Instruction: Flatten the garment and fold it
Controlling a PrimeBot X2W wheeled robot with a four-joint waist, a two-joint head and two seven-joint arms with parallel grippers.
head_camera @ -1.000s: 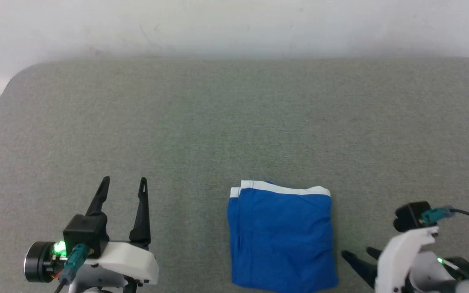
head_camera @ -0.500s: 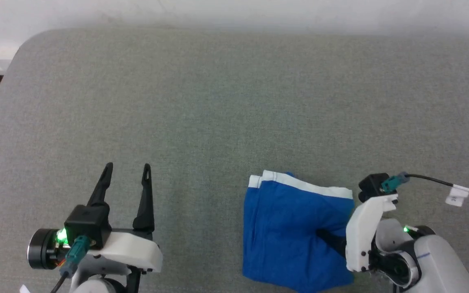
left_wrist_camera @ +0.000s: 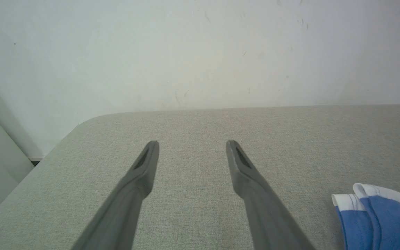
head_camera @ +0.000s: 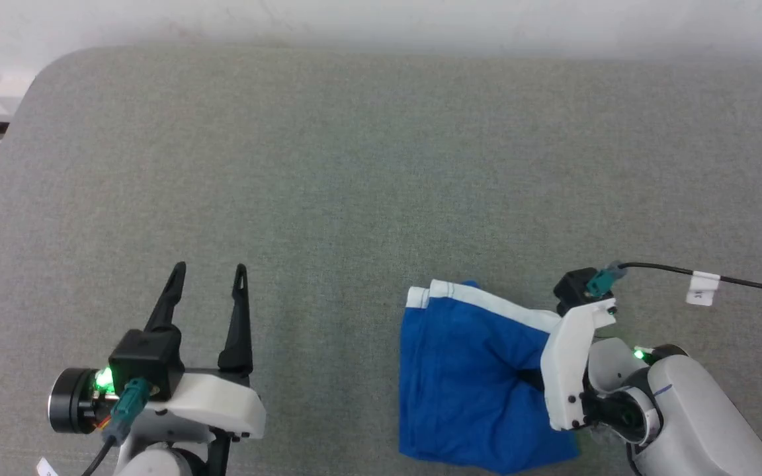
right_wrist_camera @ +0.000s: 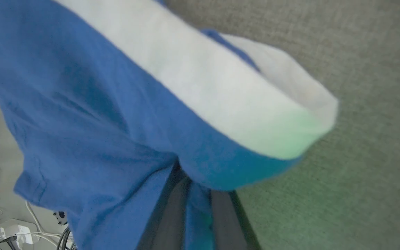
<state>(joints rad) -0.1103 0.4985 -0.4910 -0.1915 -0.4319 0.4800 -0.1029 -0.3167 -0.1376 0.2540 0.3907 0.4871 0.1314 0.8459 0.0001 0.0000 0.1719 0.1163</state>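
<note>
while your left gripper (head_camera: 210,266) hangs open at the front edge of the surface (head_camera: 354,165), your right gripper (right_wrist_camera: 197,208) pinches the right side of the garment (head_camera: 473,377).

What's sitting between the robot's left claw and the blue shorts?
Nothing. In the head view, the grey surface between the left claw and the shorts is bare.

Head: high, downward. Left wrist: low, facing wall (left_wrist_camera: 200,52). Right wrist: close up. All share garment (head_camera: 467,383).
</note>
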